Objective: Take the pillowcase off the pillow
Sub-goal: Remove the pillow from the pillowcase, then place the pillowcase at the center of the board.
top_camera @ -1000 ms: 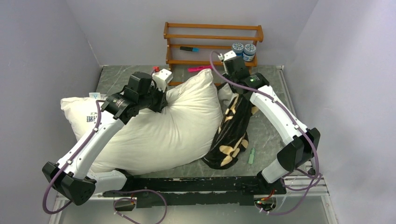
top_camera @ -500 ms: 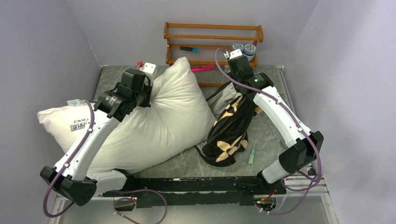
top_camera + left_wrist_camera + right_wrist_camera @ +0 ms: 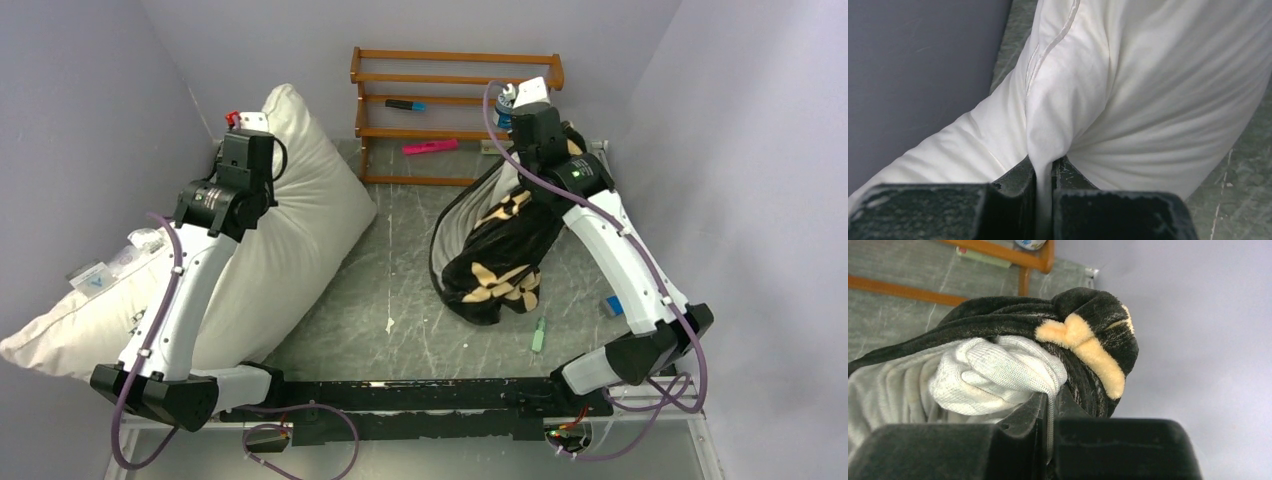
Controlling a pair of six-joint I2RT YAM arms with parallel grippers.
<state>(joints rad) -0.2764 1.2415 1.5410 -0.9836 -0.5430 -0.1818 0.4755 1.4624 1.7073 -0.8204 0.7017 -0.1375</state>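
The pillowcase [image 3: 497, 262], black plush with cream-yellow flower shapes, is off the cushion and hangs as a slack bundle on the right half of the table [image 3: 400, 260], about 2 o'clock from its middle in the overhead view; its lower end is heaped on the surface and its pale grey lining shows at the open mouth. The right gripper [image 3: 1050, 401] is clamped on its top edge, where the wrist view shows white ribbed lining pinched between the closed jaws and a fold of black plush with one cream patch beyond them. The pillow [image 3: 305, 215], plain white and plump, lies well apart at 9 o'clock and leans up against the left wall, with bare table between it and the cover. The left gripper [image 3: 1045, 170] is pinched tight on a fold of the white fabric beside a piped seam. A small white tag [image 3: 96, 280] sticks out near the pillow's lower end (it carries a bluish mark, too small to read). At 12 o'clock a wooden rack [image 3: 455, 80] stands against the back wall, with a blue-and-black marker [image 3: 405, 104] on a shelf and a pink marker [image 3: 432, 147] at its foot. A small green item [image 3: 538, 335] lies at 5 o'clock.
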